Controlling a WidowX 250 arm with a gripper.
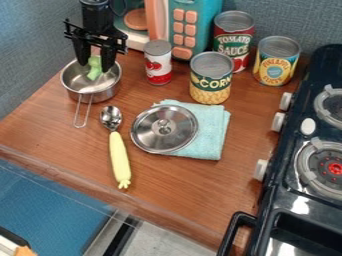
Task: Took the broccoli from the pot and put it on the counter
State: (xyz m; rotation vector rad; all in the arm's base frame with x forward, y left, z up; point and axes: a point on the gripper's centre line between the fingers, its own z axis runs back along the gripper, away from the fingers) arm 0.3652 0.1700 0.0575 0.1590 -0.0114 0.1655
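Observation:
At the upper left, the black gripper [95,62] points down over the small metal pot [93,92], low over its opening. The light green broccoli [94,73] is directly below and partly behind the gripper, over the inside of the pot. Whether the broccoli rests on the pot's bottom or hangs above it, I cannot tell. The pot stands upright on the brown wooden counter [57,125], its wire handle towards the front.
A spoon with a yellow handle [119,159] lies in front of the pot. A metal lid [164,128] rests on a light blue cloth [212,132]. Several cans, including the red-and-white can [158,62], and a toy microwave [194,25] stand behind. The black stove [304,165] is at right.

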